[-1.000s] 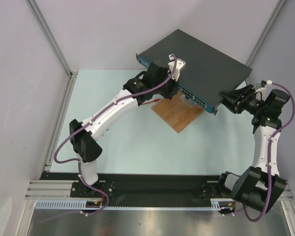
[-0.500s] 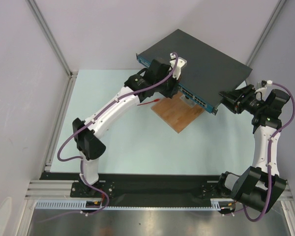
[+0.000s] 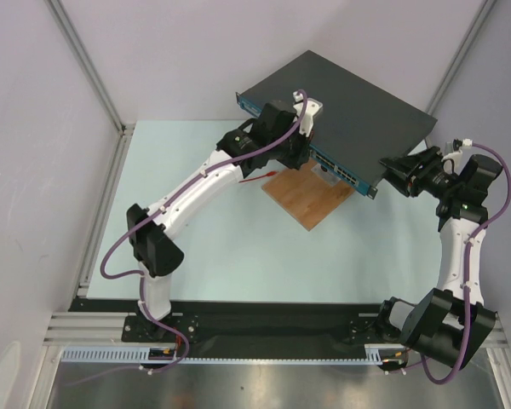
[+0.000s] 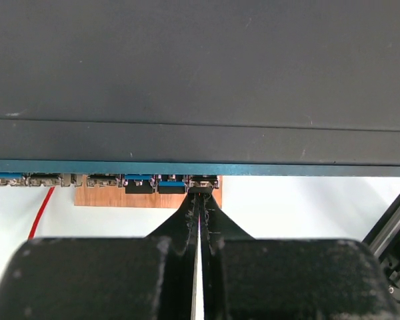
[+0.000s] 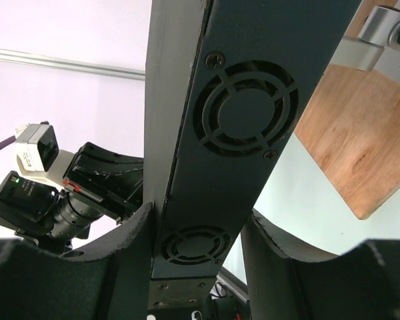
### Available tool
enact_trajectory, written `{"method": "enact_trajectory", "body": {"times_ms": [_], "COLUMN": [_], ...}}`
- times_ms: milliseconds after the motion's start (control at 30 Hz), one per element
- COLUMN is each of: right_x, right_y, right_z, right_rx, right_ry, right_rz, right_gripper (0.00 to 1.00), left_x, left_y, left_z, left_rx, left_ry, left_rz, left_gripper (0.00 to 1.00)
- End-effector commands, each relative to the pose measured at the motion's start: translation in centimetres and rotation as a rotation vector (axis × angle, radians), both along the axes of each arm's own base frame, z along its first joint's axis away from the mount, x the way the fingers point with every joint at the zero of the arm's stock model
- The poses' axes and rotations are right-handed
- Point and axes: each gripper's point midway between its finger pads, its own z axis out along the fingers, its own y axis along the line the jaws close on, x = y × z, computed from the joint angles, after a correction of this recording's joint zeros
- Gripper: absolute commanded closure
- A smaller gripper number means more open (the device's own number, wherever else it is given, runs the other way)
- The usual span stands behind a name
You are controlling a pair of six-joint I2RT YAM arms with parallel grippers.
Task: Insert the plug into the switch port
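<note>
The switch is a flat dark grey box with a blue front strip of ports, lying at an angle at the back. My left gripper is at that front strip. In the left wrist view my left gripper is shut on a small dark plug, whose tip is at the mouth of a port. A thin red cable trails off to the left. My right gripper grips the switch's right end, one finger on each broad face, with the fan-grille side between them.
A brown wooden board lies on the pale table under the switch's front; it also shows in the left wrist view. Metal frame posts stand at the back left and back right. Grey walls enclose the cell.
My left gripper has moved forward and a little right toward the switch's front strip, then nearly stopped. The right arm and the switch have not moved.
</note>
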Motion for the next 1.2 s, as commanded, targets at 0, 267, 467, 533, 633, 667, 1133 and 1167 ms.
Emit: {"method": "enact_trajectory", "body": {"times_ms": [0, 267, 467, 533, 633, 667, 1133, 1167], "right_x": [0.8, 0.8, 0.9, 0.9, 1.0, 0.9, -1.6, -1.8], "right_y": [-0.3, -0.3, -0.5, -0.8, -1.1, -1.1, -3.2, -3.5], "right_z": [0.0, 0.0, 0.6, 0.7, 0.4, 0.4, -0.3, -0.3], "right_rx": [-0.178, -0.189, -0.195, -0.198, -0.196, -0.193, -0.272, -0.281], "right_ry": [-0.136, -0.139, -0.153, -0.156, -0.152, -0.153, -0.143, -0.145], "right_rz": [0.007, 0.015, 0.018, 0.015, 0.015, 0.025, 0.025, 0.021], "right_gripper": [1.00, 1.00, 1.00, 1.00, 1.00, 0.99, 0.00, 0.00], "left_x": [6.0, 5.4, 0.7, -1.0, -4.2, -5.2, -9.1, -9.0], "left_y": [-3.9, -4.4, -0.6, 1.0, 4.0, 4.7, 26.5, 27.7], "left_z": [13.5, 14.0, 10.6, 7.2, 4.8, 4.3, -5.3, -6.1], "left_rx": [-0.464, -0.458, -0.318, -0.247, -0.180, -0.172, 0.249, 0.271], "left_ry": [-0.407, -0.452, -0.425, -0.362, -0.284, -0.266, -0.156, -0.138], "left_rz": [0.086, 0.042, -0.059, -0.082, -0.117, -0.131, 0.114, 0.143], "left_gripper": [1.00, 1.00, 0.83, 0.77, 0.60, 0.50, 0.18, 0.18]}}
